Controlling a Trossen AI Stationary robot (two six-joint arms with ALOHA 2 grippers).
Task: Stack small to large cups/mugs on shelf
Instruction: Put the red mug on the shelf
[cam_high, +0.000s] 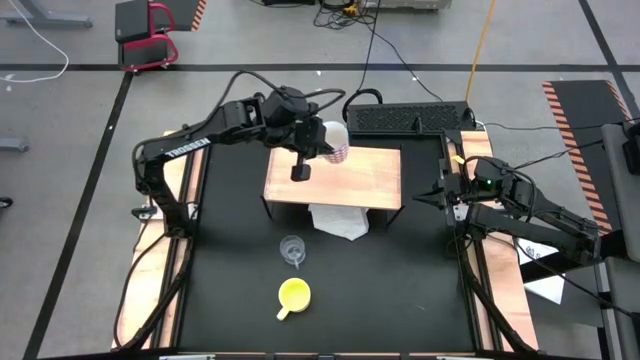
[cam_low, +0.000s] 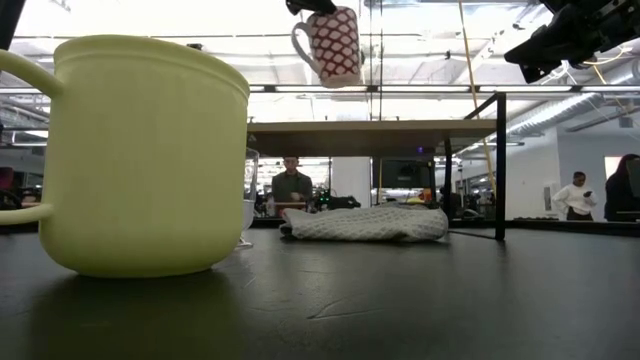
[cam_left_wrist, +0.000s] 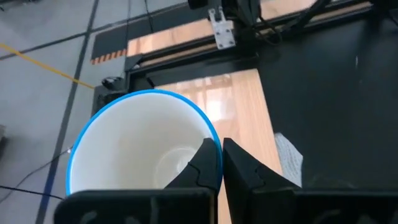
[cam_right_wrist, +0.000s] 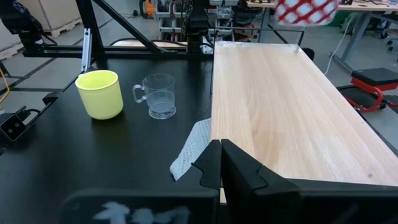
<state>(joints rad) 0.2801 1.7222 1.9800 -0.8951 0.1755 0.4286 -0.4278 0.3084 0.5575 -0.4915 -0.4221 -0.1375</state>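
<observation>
My left gripper (cam_left_wrist: 221, 146) is shut on the white mug (cam_high: 337, 143), which has a red pattern and a blue rim. It holds the mug in the air over the far left part of the shelf (cam_high: 345, 180), a light-wood board on a black frame. The yellow mug (cam_high: 293, 293) and the clear glass cup (cam_high: 292, 249) stand on the black table in front of the shelf. My right gripper (cam_right_wrist: 219, 163) is shut and waits off the shelf's right end (cam_high: 455, 192). My left gripper holds the white mug by its rim (cam_left_wrist: 213, 138), one finger (cam_left_wrist: 200, 167) inside the mug and one (cam_left_wrist: 245, 169) outside its wall. The fingers come from above. The mug (cam_low: 335, 45) hangs lifted clear above the shelf top (cam_low: 370, 125), slightly tilted.
A crumpled white cloth (cam_high: 340, 222) lies on the table under the shelf's near edge. Light wooden strips (cam_high: 175, 230) run along the table's sides. A black keyboard-like unit (cam_high: 405, 118) sits past the far edge. People (cam_low: 292, 185) show in the room beyond.
</observation>
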